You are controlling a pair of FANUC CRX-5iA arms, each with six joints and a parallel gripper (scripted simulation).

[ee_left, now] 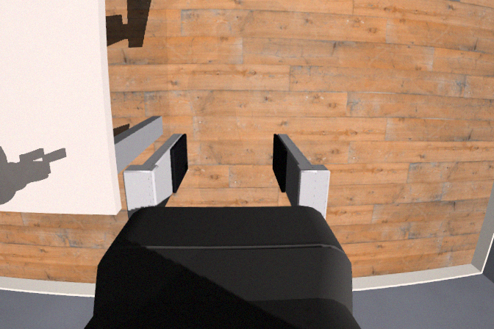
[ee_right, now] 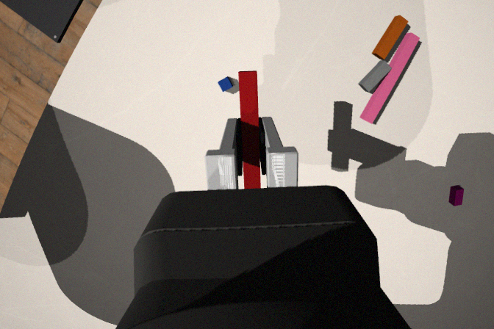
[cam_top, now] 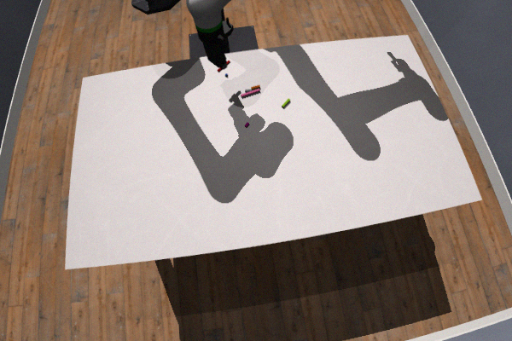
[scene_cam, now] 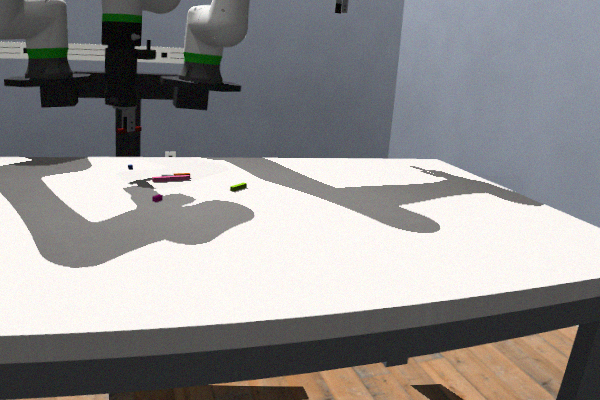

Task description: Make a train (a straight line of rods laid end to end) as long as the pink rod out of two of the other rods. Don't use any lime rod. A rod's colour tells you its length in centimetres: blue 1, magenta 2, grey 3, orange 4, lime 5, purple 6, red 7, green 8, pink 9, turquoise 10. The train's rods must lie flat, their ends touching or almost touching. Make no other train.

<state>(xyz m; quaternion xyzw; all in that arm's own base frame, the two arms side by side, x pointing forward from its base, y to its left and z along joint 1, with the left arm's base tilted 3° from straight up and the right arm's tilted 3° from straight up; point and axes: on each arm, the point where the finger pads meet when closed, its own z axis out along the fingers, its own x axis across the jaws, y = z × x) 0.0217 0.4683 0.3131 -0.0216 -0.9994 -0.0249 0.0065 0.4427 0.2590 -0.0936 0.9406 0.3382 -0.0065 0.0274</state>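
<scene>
My right gripper is shut on the red rod and holds it level, well above the table near its back edge. The magenta rod lies alone, nearer the table's middle. The pink rod lies flat. The orange rod and the grey rod lie along its back side, nearly end to end. My left gripper is open and empty, raised high beyond the table's edge.
The small blue rod lies near the back edge, close below the held red rod. The lime rod lies apart, to the right of the pink rod in the top and exterior views. Arm shadows cross the white table.
</scene>
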